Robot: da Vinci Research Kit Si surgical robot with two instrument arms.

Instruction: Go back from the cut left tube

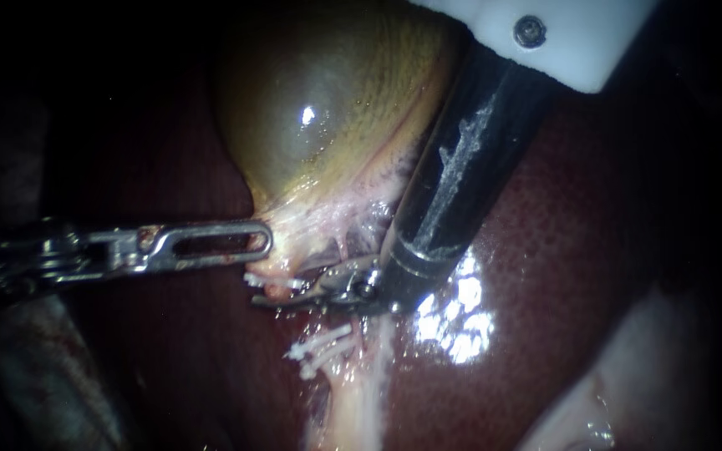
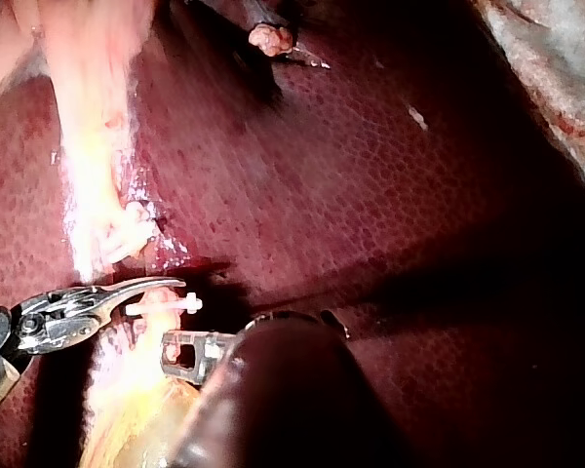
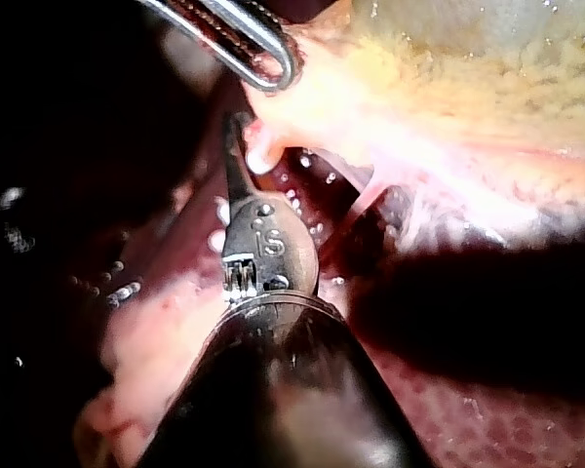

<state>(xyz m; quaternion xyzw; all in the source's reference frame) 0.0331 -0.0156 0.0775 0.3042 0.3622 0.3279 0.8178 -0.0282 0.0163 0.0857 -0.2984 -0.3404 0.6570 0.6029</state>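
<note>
The cut left tube (image 1: 271, 289) lies in two stumps just below the gallbladder (image 1: 327, 108), and white clips (image 1: 319, 347) close the ends. The right instrument (image 1: 284, 299) rests in the gap between the stumps, its jaws slightly open and empty. The left instrument (image 1: 259, 242) pinches the gallbladder neck, I think to hold the tissue stretched. The open room for backing out seems to be along the right shaft, above the liver (image 1: 561, 250).

Dark surroundings at the edges, bright glare on wet liver (image 1: 570, 242)
</note>
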